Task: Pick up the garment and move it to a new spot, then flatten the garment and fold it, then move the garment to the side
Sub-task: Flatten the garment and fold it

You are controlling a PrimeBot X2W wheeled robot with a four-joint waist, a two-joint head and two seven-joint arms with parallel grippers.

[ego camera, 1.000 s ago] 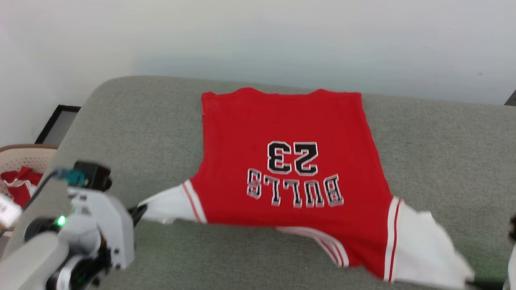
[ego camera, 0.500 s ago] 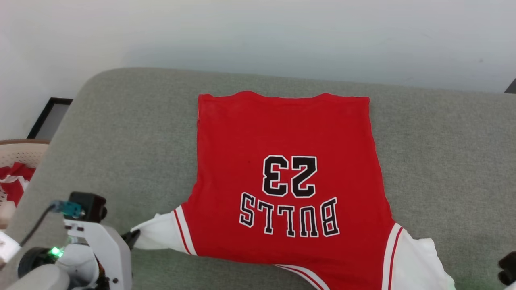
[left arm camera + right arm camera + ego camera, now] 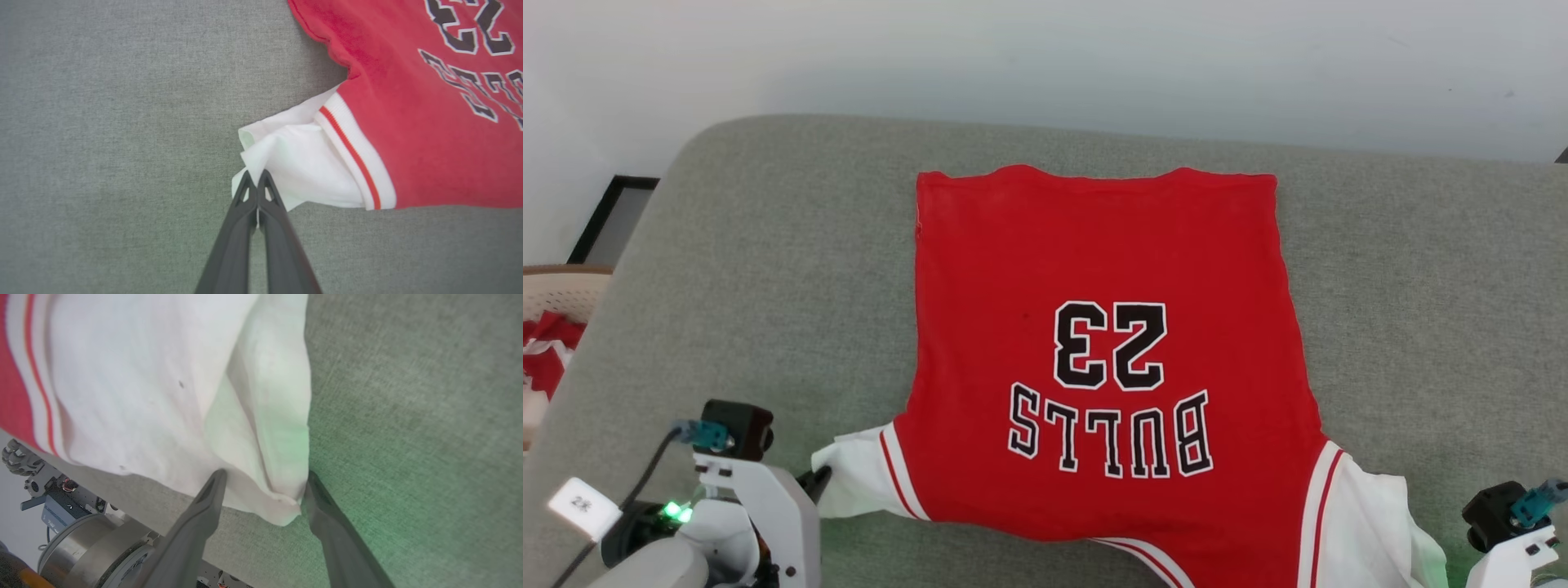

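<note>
Left pincer point(image 3: 256, 174) pinches the garment point(image 3: 1094, 269) by a sleeve — right pincer point(image 3: 265, 474) gapes.

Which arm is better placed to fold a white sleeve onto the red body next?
Left, probably. The left gripper is shut on one white sleeve of the garment. The right gripper stands open around the other sleeve's corner, so it must close first.

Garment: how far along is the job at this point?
Done: the garment lies spread, lettering up, on the grey cushion, body flat. In hand: left jaws shut on one white sleeve; right jaws open around the other sleeve's corner. Left: sleeves are rumpled, no fold made, not moved aside.
</note>
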